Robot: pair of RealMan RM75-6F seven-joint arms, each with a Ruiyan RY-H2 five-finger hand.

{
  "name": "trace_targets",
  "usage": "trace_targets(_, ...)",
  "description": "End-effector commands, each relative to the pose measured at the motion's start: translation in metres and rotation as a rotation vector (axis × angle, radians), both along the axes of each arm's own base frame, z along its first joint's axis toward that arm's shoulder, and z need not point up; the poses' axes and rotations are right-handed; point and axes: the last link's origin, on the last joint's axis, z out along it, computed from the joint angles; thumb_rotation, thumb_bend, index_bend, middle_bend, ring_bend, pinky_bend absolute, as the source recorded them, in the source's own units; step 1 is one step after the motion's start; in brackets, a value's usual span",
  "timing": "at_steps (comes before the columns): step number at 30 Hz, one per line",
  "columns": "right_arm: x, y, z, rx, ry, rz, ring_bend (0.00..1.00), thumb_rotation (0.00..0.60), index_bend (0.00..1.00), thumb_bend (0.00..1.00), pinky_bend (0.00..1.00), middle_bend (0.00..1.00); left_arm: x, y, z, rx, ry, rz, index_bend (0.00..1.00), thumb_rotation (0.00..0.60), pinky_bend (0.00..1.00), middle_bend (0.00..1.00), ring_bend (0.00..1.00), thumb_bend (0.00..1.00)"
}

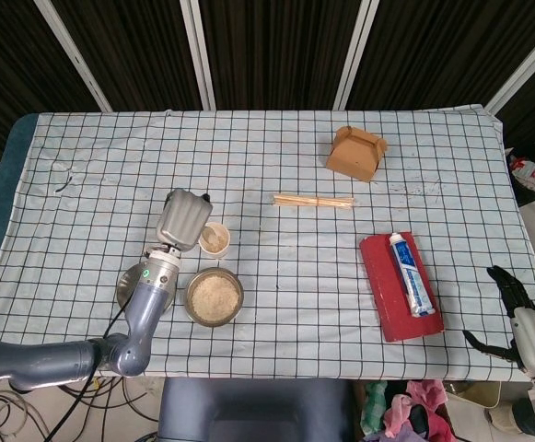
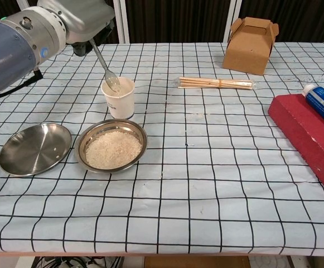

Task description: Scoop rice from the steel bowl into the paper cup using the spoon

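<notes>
Left robot hand [image 2: 81, 19] above near-left part of tabletop [image 1: 276, 304], clamped on spoon [image 2: 107, 70] handle. Spoon slants down, bowl end dipped into mouth of paper cup [image 2: 119, 98]. Cup upright, just beyond steel bowl [image 2: 111, 145] of rice [image 2: 112, 149]. Empty steel plate [image 2: 34, 148] left of bowl, toward left edge. Right robot hand [image 1: 509, 318] off near-right corner, fingers apart, holding nothing. Red box [image 1: 399, 287] with toothpaste tube [image 1: 409, 273] on top near right edge. Chopstick bundle [image 1: 314, 201] mid-tabletop; cardboard box [image 1: 356, 153] toward far edge.
</notes>
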Motion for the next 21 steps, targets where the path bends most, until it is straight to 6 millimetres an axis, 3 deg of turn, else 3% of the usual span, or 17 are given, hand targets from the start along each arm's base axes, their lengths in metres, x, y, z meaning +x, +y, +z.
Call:
trace_targets(1,0.0,0.0,0.0,0.001,-0.001,0.0,0.0,0.6,0.0,0.16,0.18,0.0,0.008,0.0,-0.001,0.012,0.12,-0.106,0.8,0.6,1.0,1.0,1.0,0.51)
trace_targets(9,0.0,0.0,0.0,0.002,-0.003,0.0,0.0,0.6,0.0,0.16,0.18,0.0,0.02,-0.004,-0.007,0.015,0.302,-0.296,0.8,0.6,1.0,1.0,1.0,0.51)
trace_targets(21,0.0,0.001,-0.001,0.006,-0.005,0.001,0.0,0.6,0.0,0.16,0.18,0.0,0.021,-0.005,-0.01,0.008,0.467,-0.418,0.8,0.6,1.0,1.0,1.0,0.51)
